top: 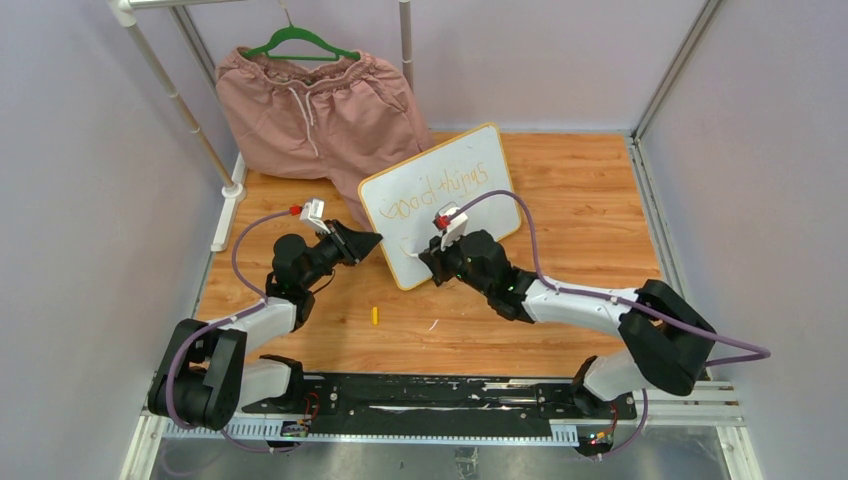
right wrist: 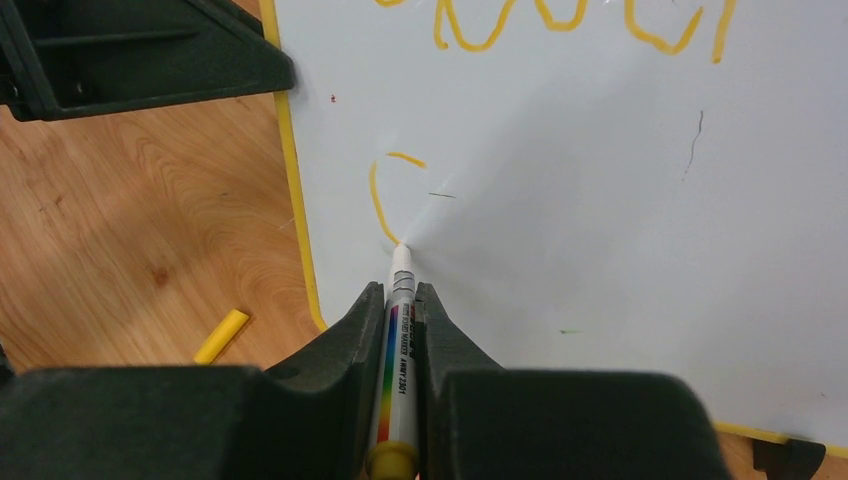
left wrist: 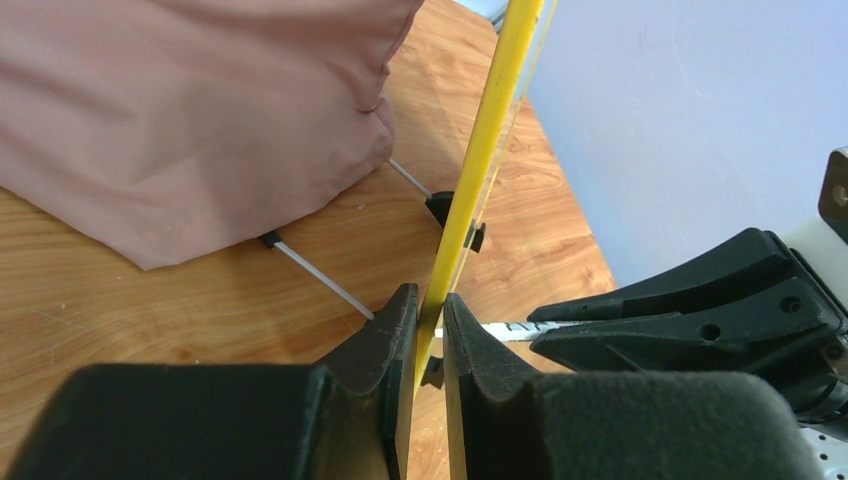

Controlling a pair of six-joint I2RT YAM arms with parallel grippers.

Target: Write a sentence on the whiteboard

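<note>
The right gripper point(right wrist: 400, 300) pinched a marker point(right wrist: 397, 345), its tip touching the whiteboard point(right wrist: 600, 250) straight ahead, at the lower stroke of the sentence point(right wrist: 374, 195). The left gripper point(left wrist: 430, 320) clamped the whiteboard's left edge.

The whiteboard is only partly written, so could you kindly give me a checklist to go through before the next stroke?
1. Board hold: the left gripper is shut on the whiteboard frame: ok.
2. Pen hold: the right gripper is shut on the marker, barrel straight between the fingers: ok.
3. Contact: the marker tip appears to touch the board at the end of the fresh curved stroke: ok.
4. Room: the sentence has its first line written and its second barely begun, with bare board beside it: ok.
5. Obstacles: the yellow cap lies on the table, apart from the board: ok.
6. Footing: clip feet seated on the table: cannot tell.
</note>
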